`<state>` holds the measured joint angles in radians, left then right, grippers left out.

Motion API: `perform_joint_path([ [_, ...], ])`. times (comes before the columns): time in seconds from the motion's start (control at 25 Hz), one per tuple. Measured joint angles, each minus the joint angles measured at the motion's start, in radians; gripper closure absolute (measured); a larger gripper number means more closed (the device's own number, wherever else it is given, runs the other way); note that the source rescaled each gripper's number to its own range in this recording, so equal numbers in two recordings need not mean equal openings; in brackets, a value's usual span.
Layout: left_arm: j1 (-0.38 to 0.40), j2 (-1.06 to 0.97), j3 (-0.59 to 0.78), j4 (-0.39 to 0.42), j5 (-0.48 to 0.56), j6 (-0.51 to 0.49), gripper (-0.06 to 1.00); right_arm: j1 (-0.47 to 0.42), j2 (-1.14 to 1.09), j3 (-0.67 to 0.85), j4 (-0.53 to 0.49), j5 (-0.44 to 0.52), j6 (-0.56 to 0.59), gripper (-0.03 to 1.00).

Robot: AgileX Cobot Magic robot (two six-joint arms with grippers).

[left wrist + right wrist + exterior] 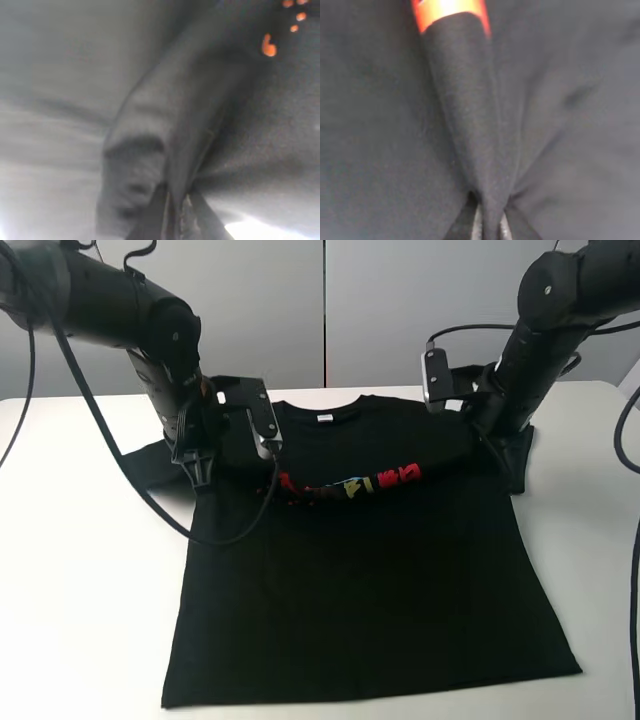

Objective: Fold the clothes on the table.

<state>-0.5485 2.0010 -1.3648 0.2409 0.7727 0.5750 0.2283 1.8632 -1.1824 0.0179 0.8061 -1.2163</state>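
Observation:
The black T-shirt [370,590] lies on the white table [80,570], hem toward the front, collar at the back. Its chest is gathered into a raised ridge across the print [350,485]. My left gripper [203,475] is shut on a pinched fold of the shirt at its left side; the left wrist view shows the fold [150,150] running into the closed fingertips [172,220], with red dots nearby. My right gripper [487,448] is shut on a fold at the right side; the right wrist view shows the fold [465,115] in the closed fingertips [487,225], red print beyond.
Black cables hang from both arms, one looping over the table at the left [150,505]. The left sleeve [150,460] and right sleeve [520,455] spread out behind the grippers. A grey wall stands behind the table.

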Motion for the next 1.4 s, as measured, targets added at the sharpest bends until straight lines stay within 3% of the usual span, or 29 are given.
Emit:
perform_joint_path([
  [0.24, 0.0, -0.069, -0.12, 0.06, 0.006, -0.058, 0.94, 0.0, -0.159, 0.001, -0.023, -0.133, 0.07, 0.97],
  [0.44, 0.0, -0.094, -0.223, 0.191, -0.01, -0.193, 0.94, 0.0, -0.233, -0.003, -0.103, -0.283, 0.182, 0.97],
  [0.68, 0.0, -0.096, -0.349, 0.256, -0.016, -0.224, 0.94, 0.0, -0.243, -0.126, -0.142, -0.29, 0.255, 0.97],
  [0.96, 0.0, -0.097, -0.475, 0.279, -0.033, -0.224, 0.94, 0.0, -0.244, -0.28, -0.159, -0.246, 0.244, 0.97],
  [1.2, 0.0, -0.097, -0.482, 0.237, 0.055, -0.224, 0.94, 0.0, -0.246, -0.275, -0.152, -0.117, 0.201, 0.97],
  [1.4, 0.0, -0.077, -0.482, 0.055, 0.148, -0.118, 0.94, 0.0, -0.246, -0.128, -0.113, -0.09, 0.113, 0.97],
])
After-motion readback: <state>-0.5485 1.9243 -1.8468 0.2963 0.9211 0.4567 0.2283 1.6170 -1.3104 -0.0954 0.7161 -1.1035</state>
